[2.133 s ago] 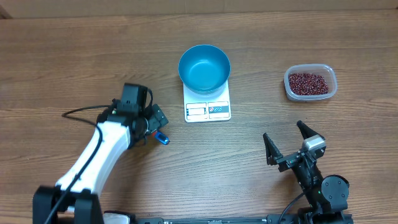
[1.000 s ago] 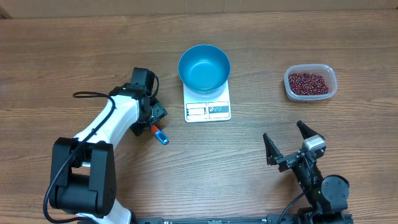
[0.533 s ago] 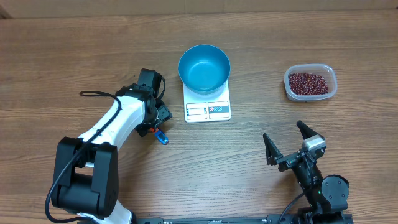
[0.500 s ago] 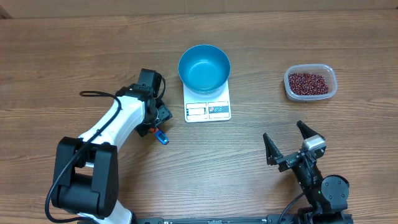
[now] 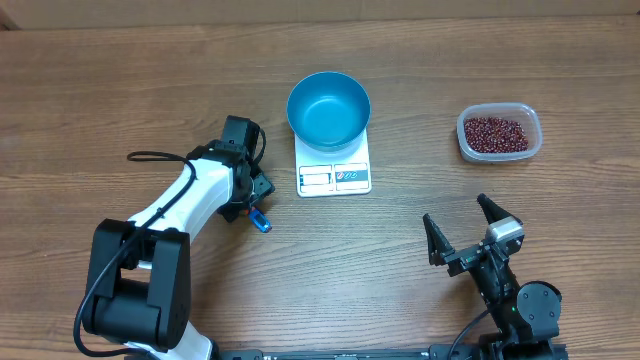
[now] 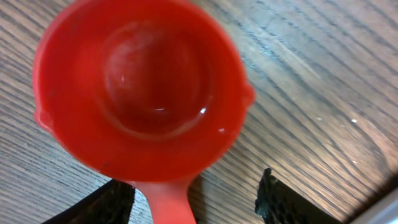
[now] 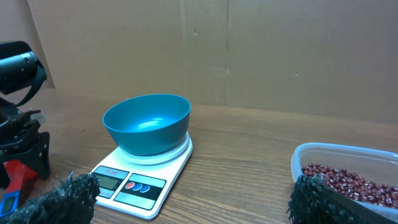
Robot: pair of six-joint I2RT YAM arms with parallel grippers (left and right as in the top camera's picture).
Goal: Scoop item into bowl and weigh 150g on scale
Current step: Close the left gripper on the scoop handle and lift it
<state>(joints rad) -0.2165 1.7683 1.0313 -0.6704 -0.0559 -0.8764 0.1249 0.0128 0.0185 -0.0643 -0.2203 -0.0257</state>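
A small red scoop lies on the table with its cup facing up. Its handle runs back between the jaws of my left gripper, which is open. There is a clear gap on the handle's right side. From overhead, the left gripper sits over the scoop, whose blue handle end pokes out. The blue bowl stands empty on the white scale. The beans fill a clear tub at the right. My right gripper hangs open near the front edge, holding nothing.
A cardboard wall backs the table. The left arm's cable loops over the wood to the left of the scale. The right wrist view shows the left gripper at the far left, with the scale beside it.
The left arm has swung right and a little toward the scale, settling over the scoop. The right arm, bowl, scale and tub have not moved.
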